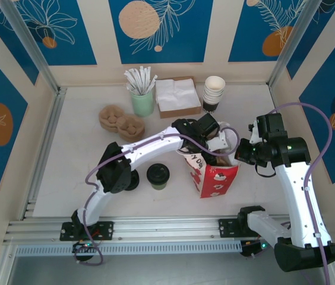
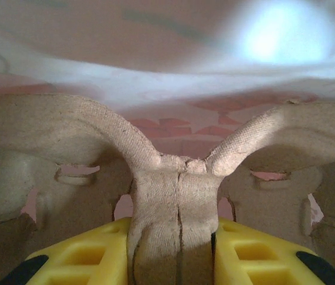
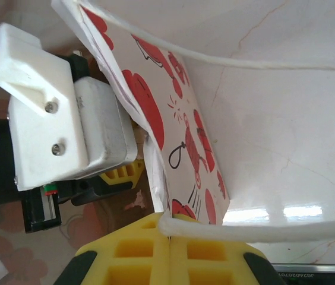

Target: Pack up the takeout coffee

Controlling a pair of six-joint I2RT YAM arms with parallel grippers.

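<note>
Obs.: the coffee (image 1: 157, 176) stands upright on the counter (image 1: 72, 154), lower centre of the top view. It is outside the bag (image 1: 218, 178), just left of it, and touched by neither gripper. A low stack of lids (image 1: 132, 180) sits just to its left, against the left arm's elbow.

Left gripper (image 2: 172, 243): clamped on the centre rib of a pulp carrier (image 2: 173, 178). The cup wells spread to either side at mid frame. Pink print shows through pale walls behind, so I judge the carrier to be inside the bag.

Right gripper (image 3: 168, 237): pressed together on the bag's white cord handle (image 3: 310, 228), bottom edge of the right wrist view. The printed bag wall (image 3: 185, 136) rises at a slant above it.

Stage (judgement): the carrier is being seated in the bag and the coffee is not yet packed.

Risks:
- A dark line runs down the pinched rib, either a seam or a split; I cannot tell which. If it is a split, a twist or hard push could tear the pulp.
- The carrier wings may catch on the bag walls. It would then sit tilted, and a cup set into it would lean.
- The bag is held by one cord only. Any drag from the left arm could pull the wall inward, tip the bag, or slip the cord out of the pinch.
- The left forearm passes close by the coffee and lids, so a low or sideways retreat could knock the cup over.
</note>
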